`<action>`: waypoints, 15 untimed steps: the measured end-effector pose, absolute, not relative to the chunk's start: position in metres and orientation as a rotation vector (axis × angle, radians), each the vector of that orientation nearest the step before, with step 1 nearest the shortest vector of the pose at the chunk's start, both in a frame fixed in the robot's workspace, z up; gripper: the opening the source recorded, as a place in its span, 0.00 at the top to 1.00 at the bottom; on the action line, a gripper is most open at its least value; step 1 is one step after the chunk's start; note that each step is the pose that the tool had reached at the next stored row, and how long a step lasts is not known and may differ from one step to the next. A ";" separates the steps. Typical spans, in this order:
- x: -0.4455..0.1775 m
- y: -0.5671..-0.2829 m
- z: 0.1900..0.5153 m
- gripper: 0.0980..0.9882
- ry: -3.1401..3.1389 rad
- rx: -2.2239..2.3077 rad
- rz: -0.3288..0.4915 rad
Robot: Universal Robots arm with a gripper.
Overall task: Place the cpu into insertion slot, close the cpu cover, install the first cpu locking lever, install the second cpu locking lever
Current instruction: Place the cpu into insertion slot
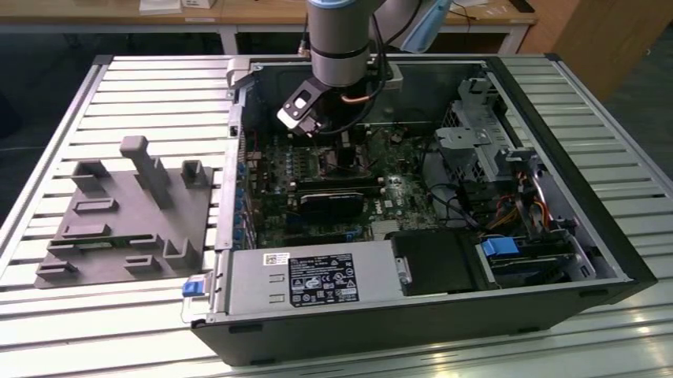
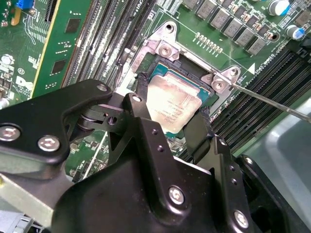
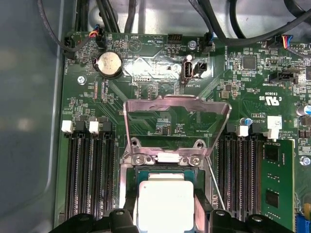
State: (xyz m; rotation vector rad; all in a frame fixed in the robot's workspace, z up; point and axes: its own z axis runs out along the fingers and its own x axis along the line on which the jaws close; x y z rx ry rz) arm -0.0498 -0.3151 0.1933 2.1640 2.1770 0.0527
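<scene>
- Currently the fingers (image 2: 142, 94) are clamped on the cpu (image 2: 172, 104), one on each of two opposite edges. Both wrist views show this.
- The cpu faces silver top up and is level over the insertion slot (image 2: 167, 48), inside its metal rim. Can't tell if it's fully seated or just above the contacts.
- The cpu cover (image 3: 177, 101) is flipped up and stands near upright at the hinge side of the slot. The board shows thru its square window.
- The locking lever (image 3: 215, 187) is a thin metal rod, raised and unlatched. It angles away from a corner of the slot, btwn the slot and the black memory slots (image 3: 238, 179).
- The green motherboard (image 3: 146, 63) carries a round coin cell (image 3: 109, 64), on the far side of the raised cover from the cpu.
- In the exterior view, the arm (image 1: 339, 39) reaches down into the open pc case (image 1: 421, 339). The case lies on its side on the slatted table (image 1: 126, 87).
- A grey moulded fixture (image 1: 126, 213) sits on the table just beside the case, at the exterior view's left.
</scene>
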 end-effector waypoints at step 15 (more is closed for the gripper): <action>-0.049 -0.317 0.193 0.50 2.177 2.164 0.052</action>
